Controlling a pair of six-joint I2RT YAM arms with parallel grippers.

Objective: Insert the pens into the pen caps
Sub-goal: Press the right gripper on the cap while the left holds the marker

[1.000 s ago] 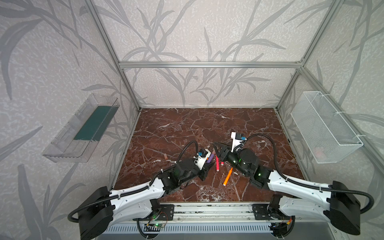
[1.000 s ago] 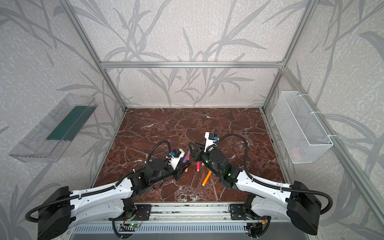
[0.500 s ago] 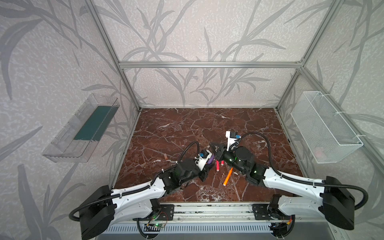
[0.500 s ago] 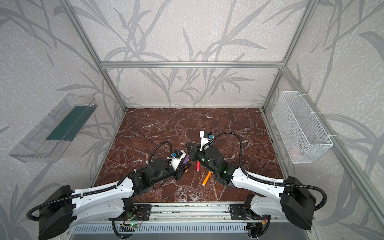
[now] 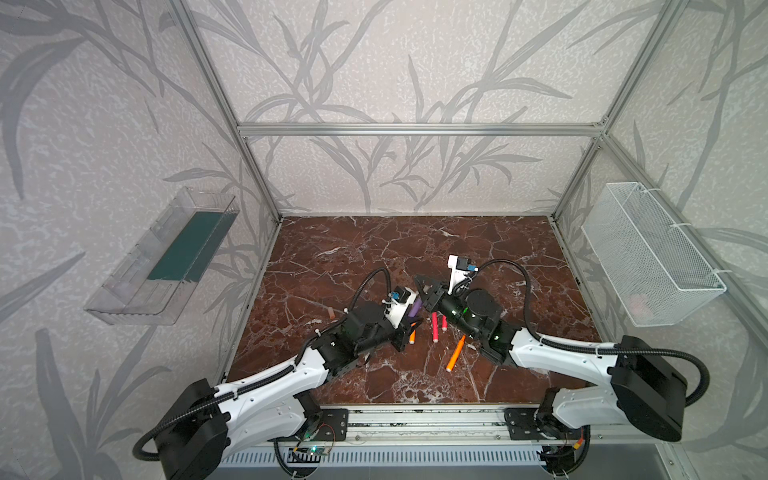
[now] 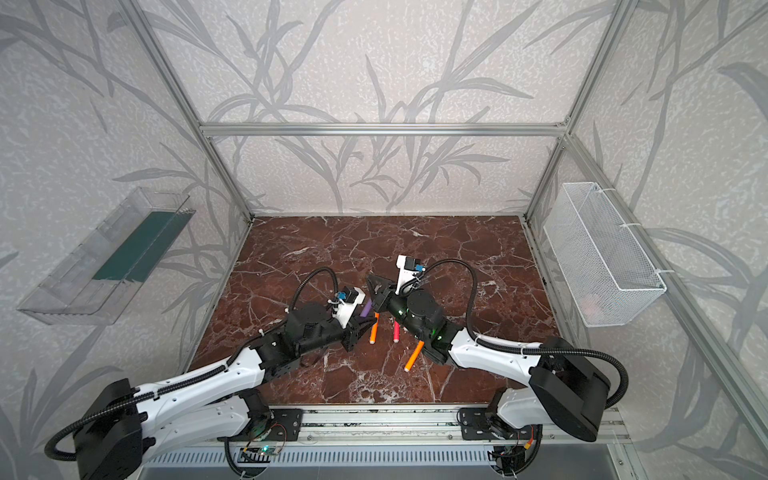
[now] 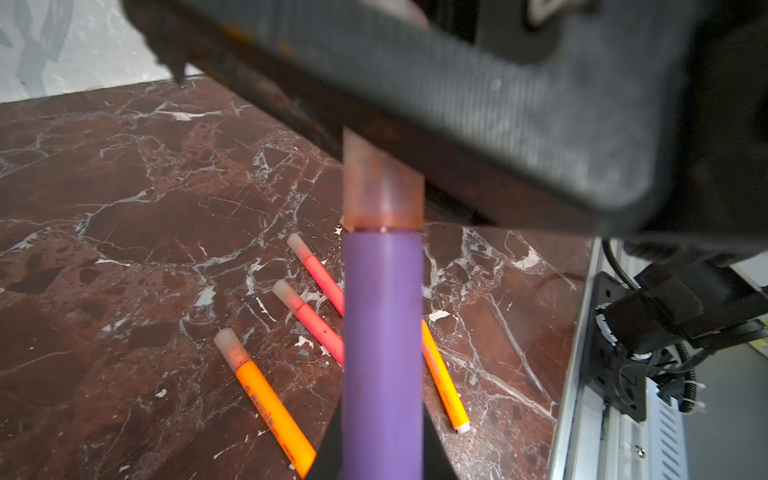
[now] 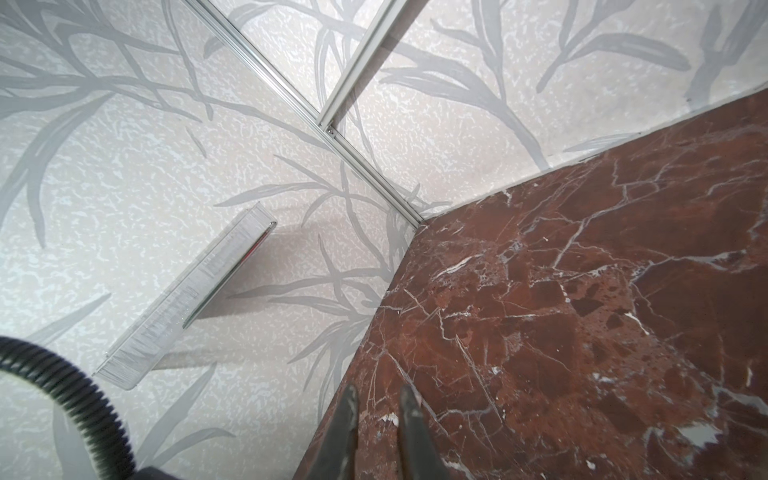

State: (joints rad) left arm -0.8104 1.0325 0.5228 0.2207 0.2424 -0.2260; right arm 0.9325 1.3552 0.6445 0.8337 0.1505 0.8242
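Near orange pen: Closest to you, an orange pen [image 5: 455,353] lies slanted on the counter [image 5: 374,249], beside the right arm.
Pink-red pens: A little farther back, two pink-red pens [image 5: 434,327] lie side by side. The left wrist view shows a pale cap on each.
Second orange pen: This orange pen [image 6: 374,328] lies just left of the pink pair, close to the left pincer. It also shows a cap in the left wrist view.
Left pincer: Your left pincer [image 7: 382,432] is clamped on the purple pen [image 7: 382,332], held above the counter and aimed far-right.
Pen cap: The pen cap [image 7: 382,191] sits on the purple pen's tip, its rim meeting the barrel. Its other end is hidden behind the right pincer.
Right pincer: Your right pincer [image 8: 378,399] is closed narrow on that pen cap. Its own camera shows only a slim gap at the tips, not the cap.
Walls: Farther back, a clear tray [image 5: 166,266] hangs on the left wall and a wire basket [image 5: 648,253] on the right.
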